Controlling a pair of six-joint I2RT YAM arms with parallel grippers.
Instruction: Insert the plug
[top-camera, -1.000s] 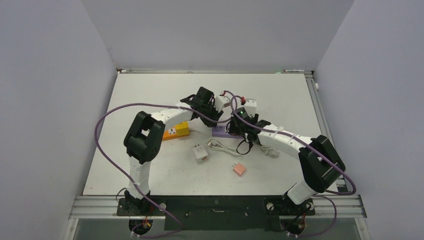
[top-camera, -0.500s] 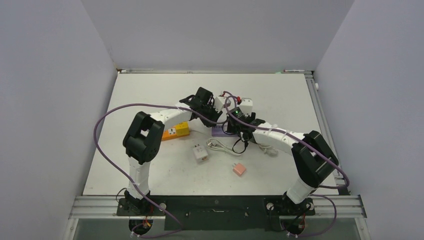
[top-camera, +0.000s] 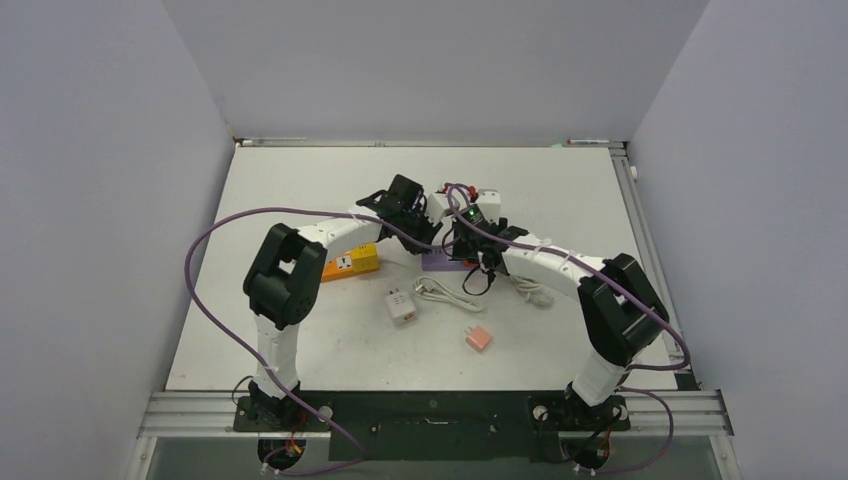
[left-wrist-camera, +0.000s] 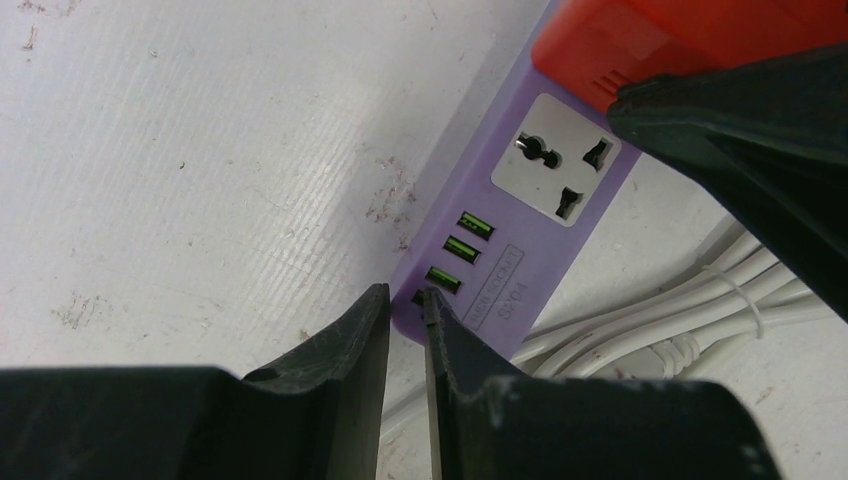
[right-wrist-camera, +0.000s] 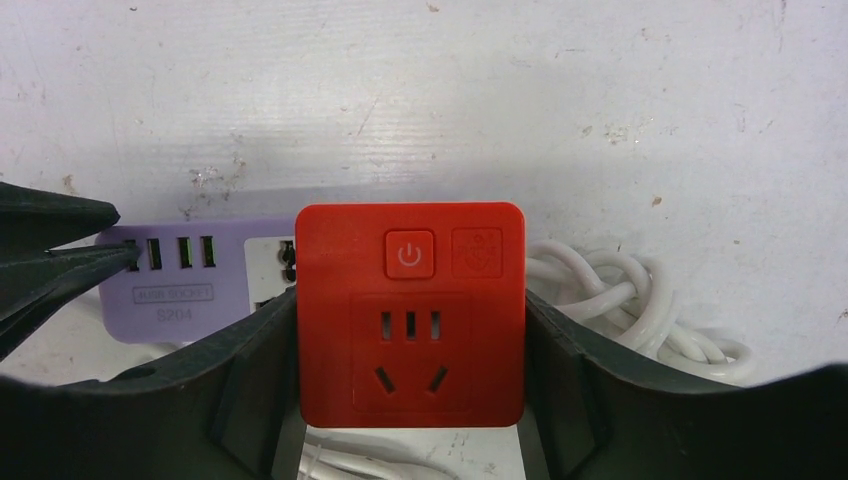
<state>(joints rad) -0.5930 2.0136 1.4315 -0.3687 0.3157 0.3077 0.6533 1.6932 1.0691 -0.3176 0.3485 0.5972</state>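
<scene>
At the left of the desk we saw an orange box, partly hidden by the left arm, and nearer to us a white charger. Toward the middle, the left fingers stood almost together, with only a sliver of desk showing between them and nothing in their hold. Their tips were at the end of the purple power strip, by its row of green ports. Just right of that, the red plug sat squeezed between the right fingers, directly over the strip, beyond its white socket. Whether its pins had entered the strip we could not tell. A coiled white cord lay beside the strip, and a pink block sat apart, nearer the arms' bases.
</scene>
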